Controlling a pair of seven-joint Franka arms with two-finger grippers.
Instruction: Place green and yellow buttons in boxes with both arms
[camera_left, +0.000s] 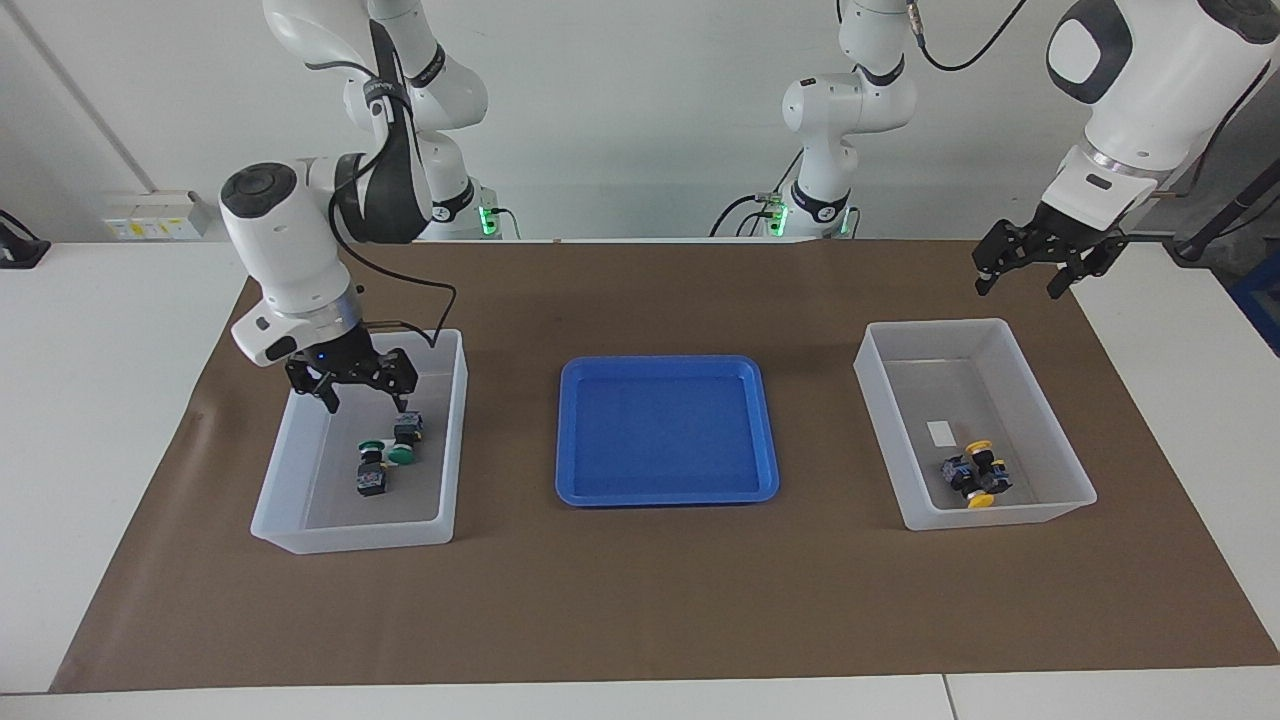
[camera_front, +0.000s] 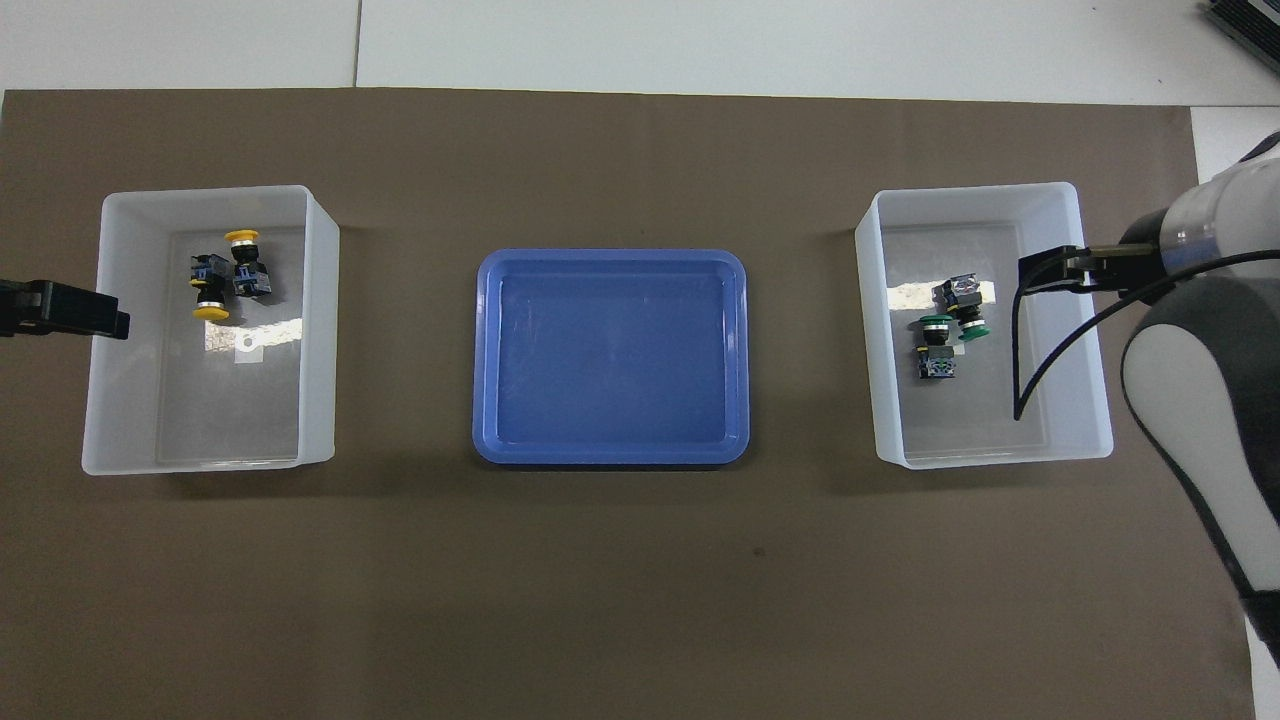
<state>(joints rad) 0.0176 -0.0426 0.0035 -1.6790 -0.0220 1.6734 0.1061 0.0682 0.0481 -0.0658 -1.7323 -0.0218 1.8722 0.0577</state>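
Note:
Two green buttons (camera_left: 388, 455) (camera_front: 950, 328) lie side by side in the box (camera_left: 355, 540) (camera_front: 890, 400) at the right arm's end of the table. My right gripper (camera_left: 365, 400) (camera_front: 1040, 272) hangs open and empty above that box, by its outer wall. Two yellow buttons (camera_left: 975, 472) (camera_front: 228, 275) lie together in the other box (camera_left: 1000, 515) (camera_front: 320, 330) at the left arm's end. My left gripper (camera_left: 1017, 288) (camera_front: 115, 310) is raised high, open and empty, over that box's outer rim.
A shallow blue tray (camera_left: 667, 430) (camera_front: 610, 355) with nothing in it sits between the two boxes. Everything stands on a brown mat (camera_left: 640, 600) that covers most of the white table. Each box has a small white label on its floor.

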